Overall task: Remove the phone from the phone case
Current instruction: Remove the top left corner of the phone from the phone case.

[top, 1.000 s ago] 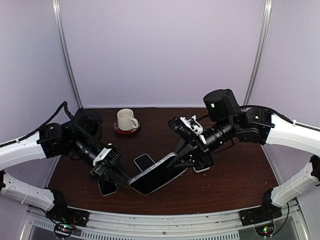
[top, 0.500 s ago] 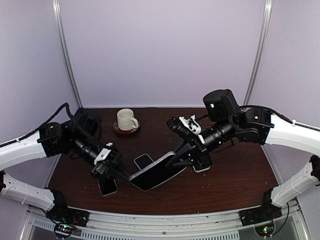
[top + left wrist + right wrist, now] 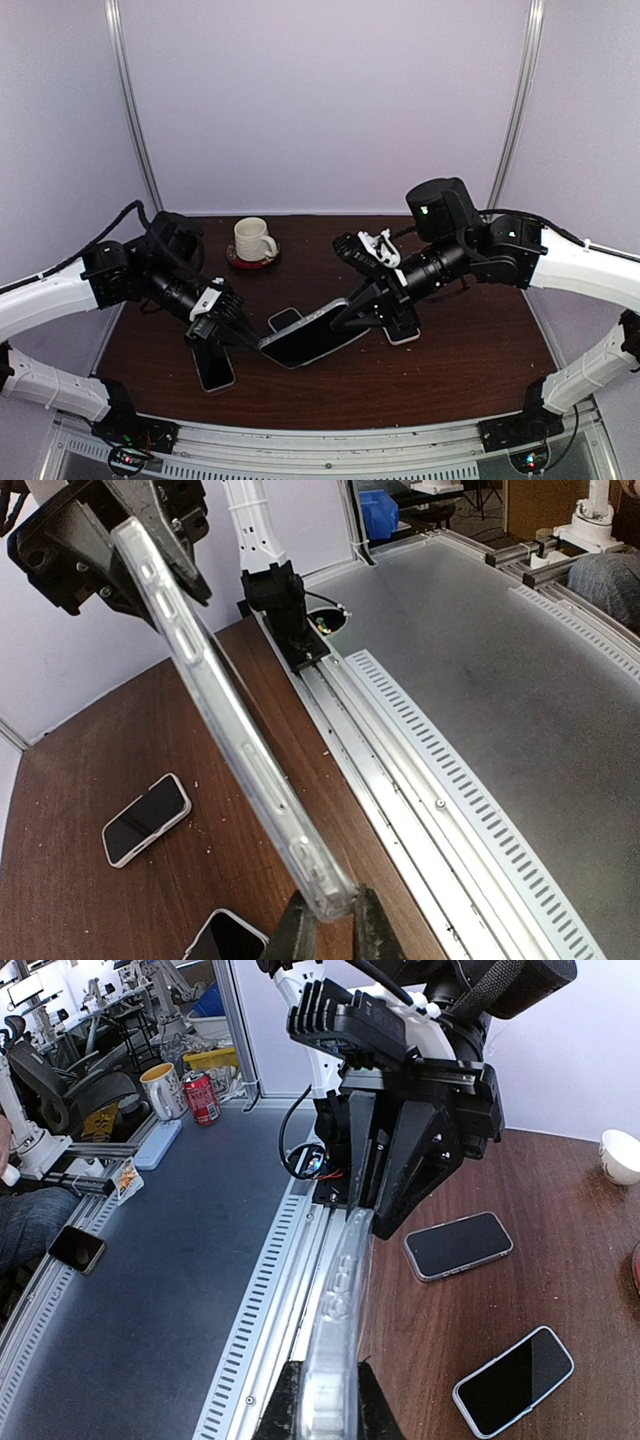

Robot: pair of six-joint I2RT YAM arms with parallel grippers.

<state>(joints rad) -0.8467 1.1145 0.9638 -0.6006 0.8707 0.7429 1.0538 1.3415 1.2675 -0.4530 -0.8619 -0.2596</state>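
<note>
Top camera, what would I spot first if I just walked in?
Two robot arms hold one phone in a clear case up over the middle of the table, the left fingers pinching one end and the right fingers the other. A white mug sits at the far left.

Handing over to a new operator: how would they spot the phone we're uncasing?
On the brown table, look between the left arm and right arm. The clear-cased phone is held there in the air, clamped at both ends by their jaws; the other phones lie flat.
</note>
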